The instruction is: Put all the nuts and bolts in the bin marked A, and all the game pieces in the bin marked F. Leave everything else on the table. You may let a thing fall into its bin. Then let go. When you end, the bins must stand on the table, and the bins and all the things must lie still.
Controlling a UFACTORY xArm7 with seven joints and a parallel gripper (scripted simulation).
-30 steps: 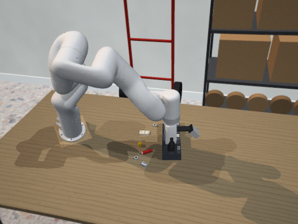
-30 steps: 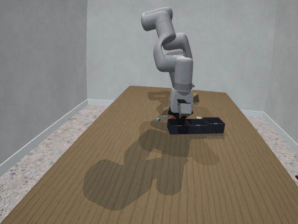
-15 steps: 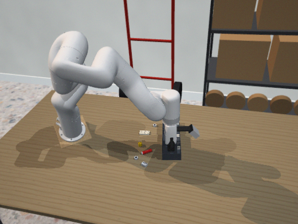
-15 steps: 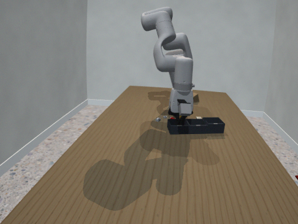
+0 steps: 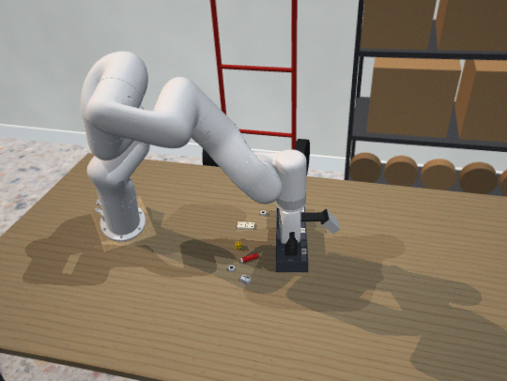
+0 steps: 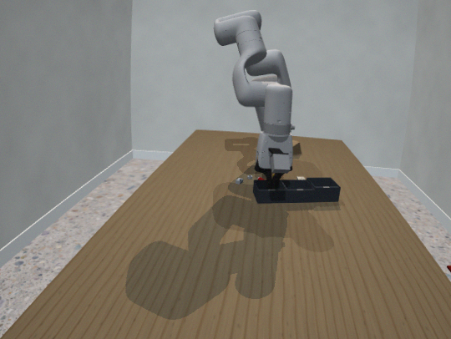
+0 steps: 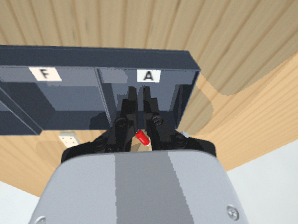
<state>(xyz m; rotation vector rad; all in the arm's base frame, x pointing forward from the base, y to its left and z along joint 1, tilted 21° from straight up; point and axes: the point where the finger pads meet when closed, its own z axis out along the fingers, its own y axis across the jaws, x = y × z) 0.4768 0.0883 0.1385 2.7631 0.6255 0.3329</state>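
Hanging point-down over the bin row, the gripper has its black fingers pinched nearly together w/ only a thin slit between. Nothing shows in that slit, so it reads as narrow and carrying nothing. In the wrist view the tips sit inside the compartment labelled A, at one end of the row. The one labelled F is the next compartment along. What I can see of both compartments is just dark floor (the fingers hide part of A).

All the loose bits lie on the table, on the side of the bin row facing the arm's base:
- red bolt: nearest, just beside the A end, angled. It also peeks through between the finger bases in the wrist view.
- yellow die: a bit farther from the row than the bolt.
- white domino: flat, near the middle of the row's length.
- silver nut: close to the row's far end, opp. end from A.
- second nut and a small silver fastener: out past the A end, near each other but apart.

The bin row stands flat on the table.
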